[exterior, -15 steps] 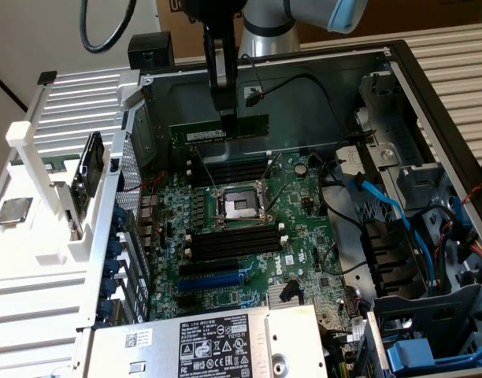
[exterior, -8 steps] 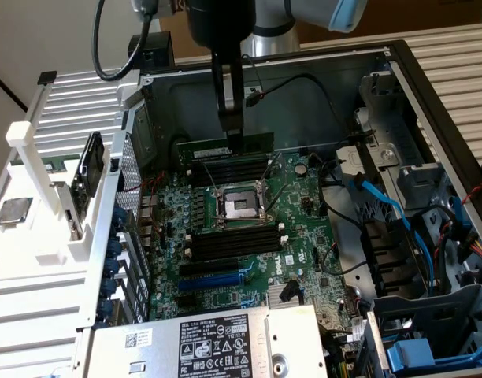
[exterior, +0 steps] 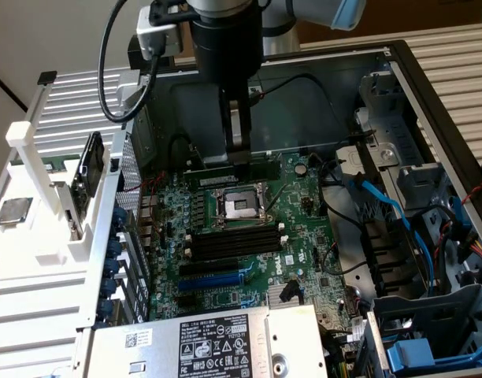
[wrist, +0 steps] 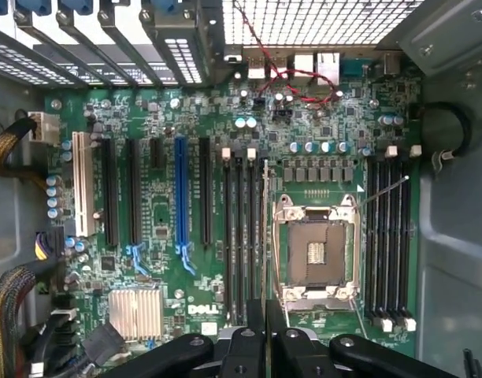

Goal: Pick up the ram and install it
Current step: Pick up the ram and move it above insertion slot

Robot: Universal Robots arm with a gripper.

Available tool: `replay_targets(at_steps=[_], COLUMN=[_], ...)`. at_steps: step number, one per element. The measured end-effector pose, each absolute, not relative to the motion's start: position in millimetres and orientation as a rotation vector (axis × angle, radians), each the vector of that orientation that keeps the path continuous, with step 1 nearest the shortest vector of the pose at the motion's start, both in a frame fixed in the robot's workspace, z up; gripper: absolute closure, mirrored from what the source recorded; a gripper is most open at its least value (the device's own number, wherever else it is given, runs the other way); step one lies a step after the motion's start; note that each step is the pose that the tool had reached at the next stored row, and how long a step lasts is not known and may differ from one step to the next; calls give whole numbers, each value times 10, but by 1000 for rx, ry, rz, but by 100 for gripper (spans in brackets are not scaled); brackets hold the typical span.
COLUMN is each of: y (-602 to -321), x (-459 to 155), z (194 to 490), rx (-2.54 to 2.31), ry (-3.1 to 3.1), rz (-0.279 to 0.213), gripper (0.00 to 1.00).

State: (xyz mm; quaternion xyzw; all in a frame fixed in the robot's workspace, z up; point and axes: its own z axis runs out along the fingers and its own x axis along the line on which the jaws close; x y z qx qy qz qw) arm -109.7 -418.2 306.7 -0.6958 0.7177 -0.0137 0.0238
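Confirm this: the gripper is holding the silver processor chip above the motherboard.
Not right. The wrist view shows the gripper holding the ram, a thin stick seen edge-on, above the motherboard. The silver processor chip lies apart at the exterior view's left.

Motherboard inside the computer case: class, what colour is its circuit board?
The motherboard is green, shown best in the wrist view.

Hand [exterior: 239,161] vertical, narrowly pinched.

my gripper [wrist: 265,319]: black
ram [exterior: 209,172]: dark green
motherboard [wrist: 166,118]: green
expansion slots [wrist: 133,189]: black, one blue, one white
heatsink [wrist: 135,313]: silver, ribbed
cables [exterior: 394,209]: black, red, yellow and blue
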Motion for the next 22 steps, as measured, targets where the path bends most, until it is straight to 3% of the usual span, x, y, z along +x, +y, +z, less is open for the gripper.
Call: replay_targets(at_steps=[4,22], y=[-4292,-4257], x=[-1074,-1004], z=[2975,2705], rx=[-2152,-2176], ry=[2220,2241], rz=[-44,-97], gripper=[87,87])
